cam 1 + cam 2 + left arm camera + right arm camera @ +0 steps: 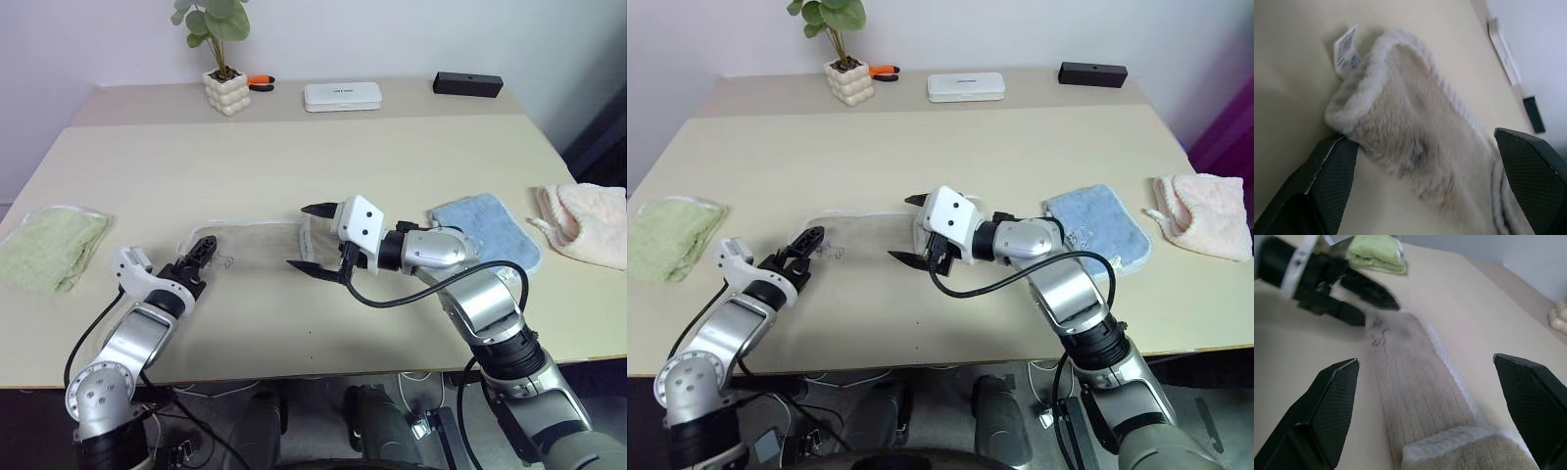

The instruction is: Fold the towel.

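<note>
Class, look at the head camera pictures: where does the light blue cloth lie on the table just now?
The light blue cloth lies on the table's right side, between the pink cloth further right and the towel at centre, just behind the right arm.

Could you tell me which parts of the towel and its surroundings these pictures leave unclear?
- Towel: its right end, head views, is hidden behind the right gripper.
- Towel's tag: print too small, left wrist view.
- Pink cloth: cut by the frame edge.

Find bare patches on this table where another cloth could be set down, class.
Free: the wide stretch between the potted plant and the folded beige towel; also the front edge below the towel. Crowded: mid-table, where both open grippers flank the towel.
</note>
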You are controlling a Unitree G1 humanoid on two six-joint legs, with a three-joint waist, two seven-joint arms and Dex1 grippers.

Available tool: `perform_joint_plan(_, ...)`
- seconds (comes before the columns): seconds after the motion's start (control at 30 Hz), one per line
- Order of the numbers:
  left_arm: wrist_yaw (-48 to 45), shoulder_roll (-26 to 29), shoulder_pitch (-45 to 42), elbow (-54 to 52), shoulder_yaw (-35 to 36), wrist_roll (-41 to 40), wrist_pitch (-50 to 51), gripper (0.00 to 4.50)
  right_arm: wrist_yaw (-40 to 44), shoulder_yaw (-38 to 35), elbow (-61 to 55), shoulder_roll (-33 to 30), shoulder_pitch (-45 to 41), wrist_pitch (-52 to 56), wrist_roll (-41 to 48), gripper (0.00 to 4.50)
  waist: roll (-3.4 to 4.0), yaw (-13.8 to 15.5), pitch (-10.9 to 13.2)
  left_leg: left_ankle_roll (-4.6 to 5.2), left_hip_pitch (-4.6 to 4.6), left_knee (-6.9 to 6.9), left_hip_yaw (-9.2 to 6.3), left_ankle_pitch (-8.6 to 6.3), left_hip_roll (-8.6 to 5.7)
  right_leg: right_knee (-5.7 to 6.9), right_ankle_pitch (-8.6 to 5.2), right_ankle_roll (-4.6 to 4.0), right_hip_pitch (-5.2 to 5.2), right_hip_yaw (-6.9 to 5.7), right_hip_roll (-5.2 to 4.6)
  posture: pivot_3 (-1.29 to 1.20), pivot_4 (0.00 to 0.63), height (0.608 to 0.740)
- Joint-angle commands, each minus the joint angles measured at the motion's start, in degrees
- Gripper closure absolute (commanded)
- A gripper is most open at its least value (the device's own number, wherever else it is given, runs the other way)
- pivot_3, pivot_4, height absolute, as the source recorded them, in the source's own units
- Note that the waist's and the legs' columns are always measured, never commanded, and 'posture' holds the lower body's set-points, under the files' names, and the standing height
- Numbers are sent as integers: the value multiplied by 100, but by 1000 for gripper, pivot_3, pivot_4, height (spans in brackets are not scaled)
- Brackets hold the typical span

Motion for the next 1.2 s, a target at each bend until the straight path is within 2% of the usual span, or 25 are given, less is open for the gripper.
perform_joint_plan(0.03, 23, 57, -38, 192, -49, 80, -34, 1743, -55, -6, -375, -58, 77, -53, -74, 0, 0, -14, 0, 0, 0, -1, 1, 0, 0, -1, 0, 0, 0, 1, -1, 0, 150, 738)
perform_joint_plan(0.2, -147, 38, -211, 226, 130, 69, -326, 4143, -106, -28, -548, -124, 241, 97, -133, 0, -4, -15, 2, -1, -1, -2, 0, 0, 0, -5, 0, 0, -1, 0, -1, 0, 150, 738)
perform_joint_plan(0.23, -248, 68, -251, 193, 180, 109, -418, 4431, -127, -45, -582, -120, 270, 150, -127, 0, -4, -16, 2, -1, -2, -2, 0, 0, 0, -5, 0, 0, -1, 0, 0, 0, 150, 738)
perform_joint_plan(0.33, -721, 326, -317, -48, 326, 269, -672, 4431, -213, -133, -725, -158, 415, 373, -97, 0, -5, -21, 2, -1, -3, -4, 0, 0, 0, -5, -1, -1, -3, 0, 0, 0, 150, 738)
perform_joint_plan(0.53, -1935, 1674, -389, -436, 254, 1044, -663, 4431, -212, -487, -940, -407, 920, 672, 142, 0, -7, -29, 4, -2, -6, -10, 4, 0, 1, -13, -2, -3, -8, 2, 0, 0, 150, 738)
perform_joint_plan(0.63, -2734, 2259, -423, -727, -260, 1656, -613, 4431, -180, -539, -815, -504, 1029, 590, 137, 0, -7, -21, 4, -2, -7, -11, 8, 0, 1, -21, -2, -5, -7, 3, -1, 0, 150, 738)
perform_joint_plan(0.7, -3298, 2544, -549, -1002, -850, 2076, -577, 4431, -187, -530, -700, -536, 1045, 524, 102, 0, -7, -21, 4, -2, -10, -11, 8, 0, 1, -32, -1, -6, -4, 3, -2, 0, 150, 738)
perform_joint_plan(0.8, -4165, 2652, -989, -1320, -2296, 2929, -591, 4431, -274, -516, -593, -470, 1021, 490, 75, 0, -7, -5, 4, -3, -17, -11, 7, 0, -2, -52, 1, -7, 5, 2, -2, 0, 150, 738)
perform_joint_plan(0.87, -4526, 2579, -1135, -1265, -2887, 3376, -678, 4431, -325, -510, -576, -442, 1038, 481, 61, 0, -7, -37, 4, -3, -20, -10, 8, 0, -5, -66, 3, -7, 9, 7, -2, 0, 150, 738)
perform_joint_plan(1.03, -5175, 2434, -1378, -784, -3838, 4408, -881, 4431, -447, -498, -608, -453, 1137, 450, -11, 0, -6, -58, 5, -2, -18, -33, 15, 0, 0, -68, 4, -4, -7, 16, 7, 0, 150, 738)
perform_joint_plan(1.2, -5422, 2240, -1405, -472, -3932, 4885, -941, 4431, -554, -582, -668, -480, 1198, 487, -5, 0, -7, -43, 5, -1, -20, -37, 13, 0, 3, -66, 4, -3, -11, 16, 11, 0, 150, 738)
